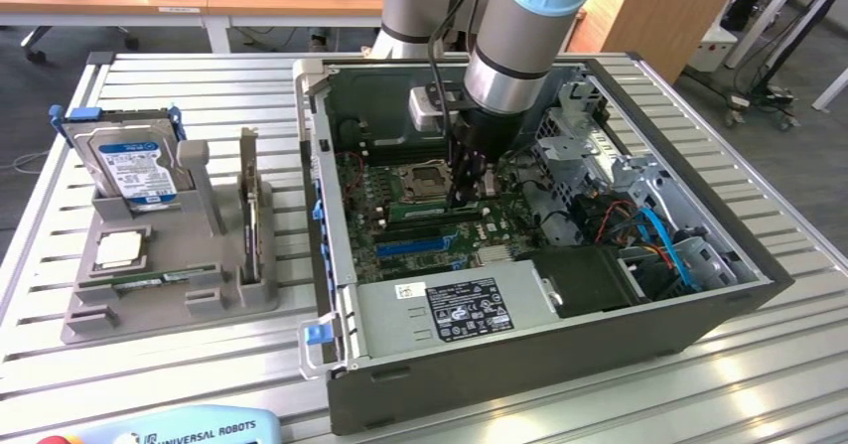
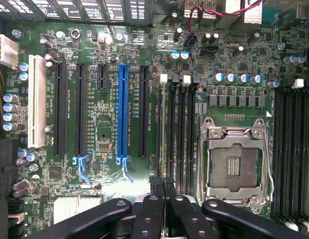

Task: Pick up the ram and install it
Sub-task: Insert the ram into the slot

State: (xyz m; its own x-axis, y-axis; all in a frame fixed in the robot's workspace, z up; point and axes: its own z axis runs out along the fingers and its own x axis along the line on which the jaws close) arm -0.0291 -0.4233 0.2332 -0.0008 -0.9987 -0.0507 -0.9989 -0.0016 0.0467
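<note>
Because the thin green ram stick [image 1: 421, 209] stood edge-up among the dark memory slots [image 2: 180, 129] at frame centre, the black two-fingered gripper [image 1: 464, 198] hung at its end, jaws together, seemingly pressing it home.

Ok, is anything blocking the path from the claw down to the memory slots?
Nothing visible. The claw is shut over the memory slots beside the empty processor socket; no cable or part crosses them. Whether it holds anything, I cannot tell.

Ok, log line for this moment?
tool: shut, at memory slots beside CPU socket | ram: one lying in tray | held item: cannot tell
</note>
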